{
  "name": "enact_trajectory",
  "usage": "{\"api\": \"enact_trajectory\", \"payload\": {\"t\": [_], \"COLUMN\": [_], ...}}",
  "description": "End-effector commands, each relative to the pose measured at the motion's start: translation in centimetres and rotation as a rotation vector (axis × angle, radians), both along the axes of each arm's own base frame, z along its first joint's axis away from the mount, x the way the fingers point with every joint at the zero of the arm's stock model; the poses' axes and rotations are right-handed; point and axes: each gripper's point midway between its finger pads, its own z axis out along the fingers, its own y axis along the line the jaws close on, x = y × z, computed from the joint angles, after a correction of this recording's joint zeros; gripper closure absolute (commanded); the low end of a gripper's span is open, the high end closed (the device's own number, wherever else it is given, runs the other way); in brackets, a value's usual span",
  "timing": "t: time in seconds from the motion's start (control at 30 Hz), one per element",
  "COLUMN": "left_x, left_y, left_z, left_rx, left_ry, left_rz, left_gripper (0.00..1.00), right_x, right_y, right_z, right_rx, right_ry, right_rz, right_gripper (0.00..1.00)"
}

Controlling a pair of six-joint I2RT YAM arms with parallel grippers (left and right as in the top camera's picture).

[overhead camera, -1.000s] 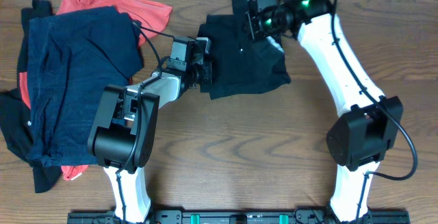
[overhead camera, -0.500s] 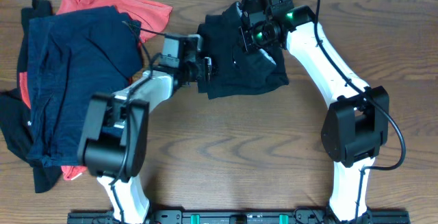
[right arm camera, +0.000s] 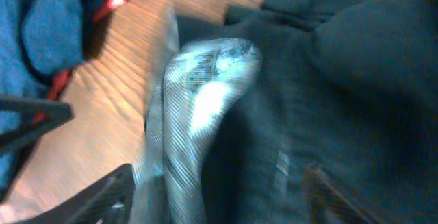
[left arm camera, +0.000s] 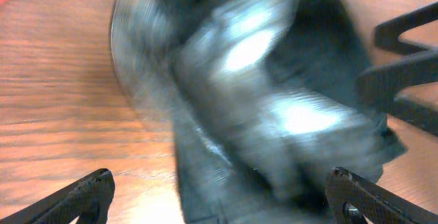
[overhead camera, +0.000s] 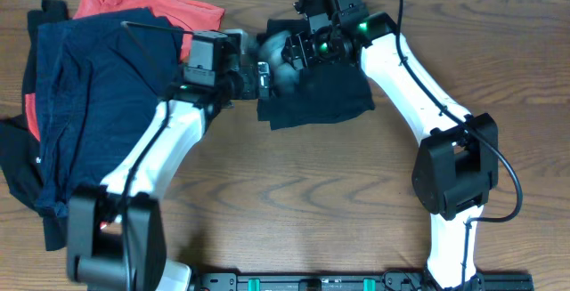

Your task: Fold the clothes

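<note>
1. On the table's [overhead camera: 356, 193] far middle lies the black garment [overhead camera: 325, 95], its pale lining [right arm camera: 205, 94] turned up and blurred.
2. Left gripper [left arm camera: 222, 190]: wide open, holding nothing; the garment lies just before its fingertips.
3. Right gripper [right arm camera: 219, 190]: open over the same garment, gripping nothing.
4. Navy and coral-red heap [overhead camera: 89, 104]: at the left side.

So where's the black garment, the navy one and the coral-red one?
black garment [overhead camera: 325, 100]: overhead view, upper middle.
navy garment [overhead camera: 98, 95]: overhead view, left-hand part.
coral-red garment [overhead camera: 189, 12]: overhead view, upper left.
</note>
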Motion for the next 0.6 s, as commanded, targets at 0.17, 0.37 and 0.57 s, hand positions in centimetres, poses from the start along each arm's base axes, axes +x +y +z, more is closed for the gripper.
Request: {"api": "enact_trajectory", "payload": {"t": [0.17, 0.37, 0.57], "left_x": [-0.2, -0.3, -0.2], "left_y": [6.8, 9.4, 9.5], "left_z": [5.4, 5.6, 5.2], "left_rx": [0.042, 0.045, 0.047], "left_ry": [-0.098, -0.092, -0.082], "left_rz": [0.174, 0.234, 0.236], "left_gripper": [0.01, 0.02, 0.02], "right_x": [0.5, -0.2, -3.4], "right_y": [-0.8, -2.2, -0.6], "right_z": [1.4, -0.8, -4.4], "right_rx": [0.077, -0.031, -0.141], "right_ry": [0.022, 0.036, 0.061], "right_rz": [-0.036, 0.007, 0.128], "right_gripper": [0.18, 0.42, 0.37]}}
